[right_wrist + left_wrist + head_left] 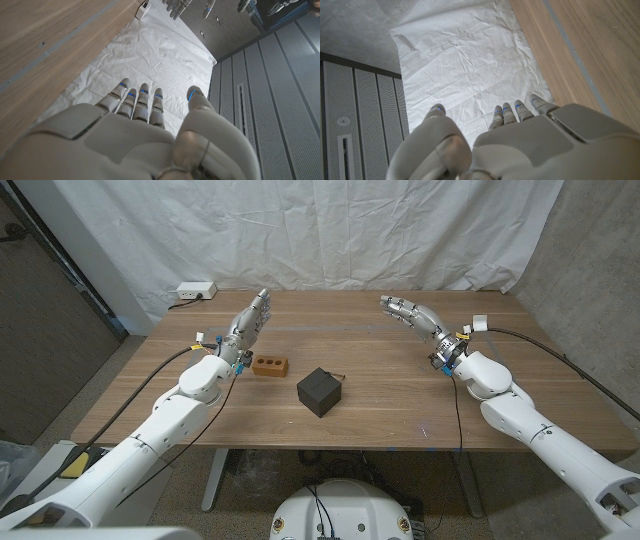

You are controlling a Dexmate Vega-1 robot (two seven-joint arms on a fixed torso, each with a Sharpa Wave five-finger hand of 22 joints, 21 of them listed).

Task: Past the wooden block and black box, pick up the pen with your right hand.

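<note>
Currently my right hand [408,313] hangs over the worktop [400,410], fingers stretched and apart, holding nothing; my left hand [252,318] is likewise empty and spread. Nearer me than my right hand and well off toward my left sits the black box [319,391], with the wooden block [270,365] beyond it. A thin dark sliver touching the box's far corner is probably the pen [338,377]. I judge it light, stiff and prone to rolling, so I would pinch it mid-barrel.
</note>
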